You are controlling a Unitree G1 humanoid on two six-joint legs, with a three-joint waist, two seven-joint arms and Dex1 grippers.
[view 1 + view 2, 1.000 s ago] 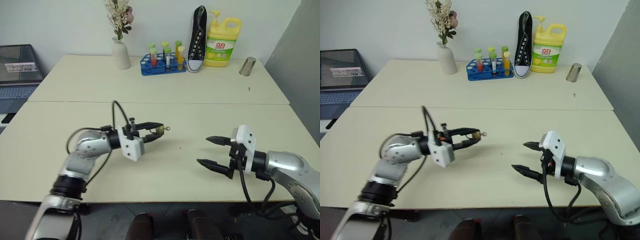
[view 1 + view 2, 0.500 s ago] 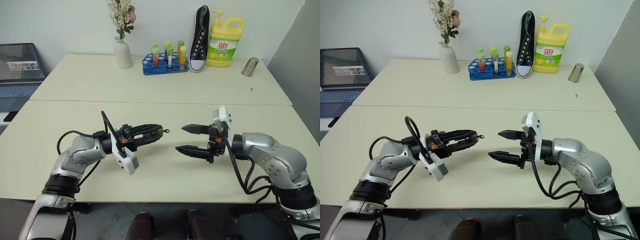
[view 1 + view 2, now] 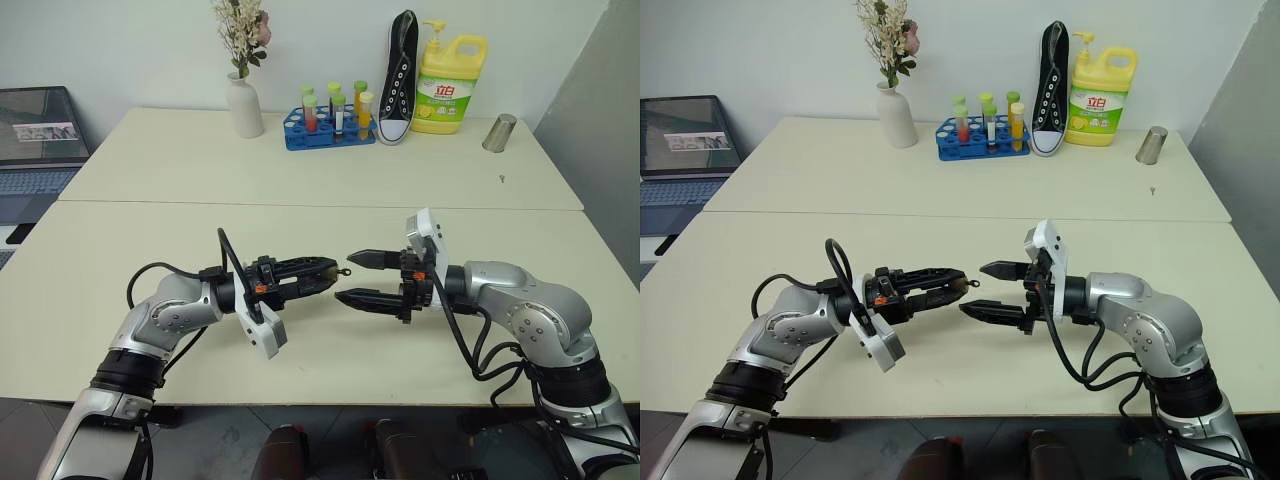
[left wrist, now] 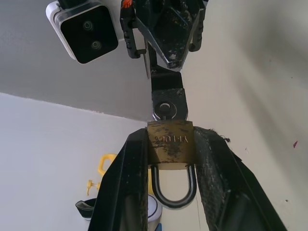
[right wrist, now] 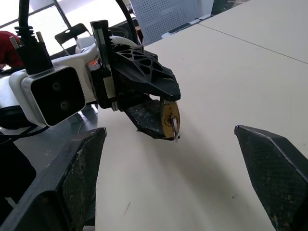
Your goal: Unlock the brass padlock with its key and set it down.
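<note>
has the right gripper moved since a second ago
Yes. The right gripper has swung in toward the left gripper and the brass padlock, away from the table's right edge, and now faces the key.

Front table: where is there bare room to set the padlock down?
Bare tabletop lies beneath both end effectors, and wide patches flank the arms. The back edge is crowded: vase, test-tube rack, shoe, detergent jug.

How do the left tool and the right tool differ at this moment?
The left tool is clamped on the padlock, with the key sticking out of it; the right tool is open and holds nothing. Both are level above the table, tips facing each other.
</note>
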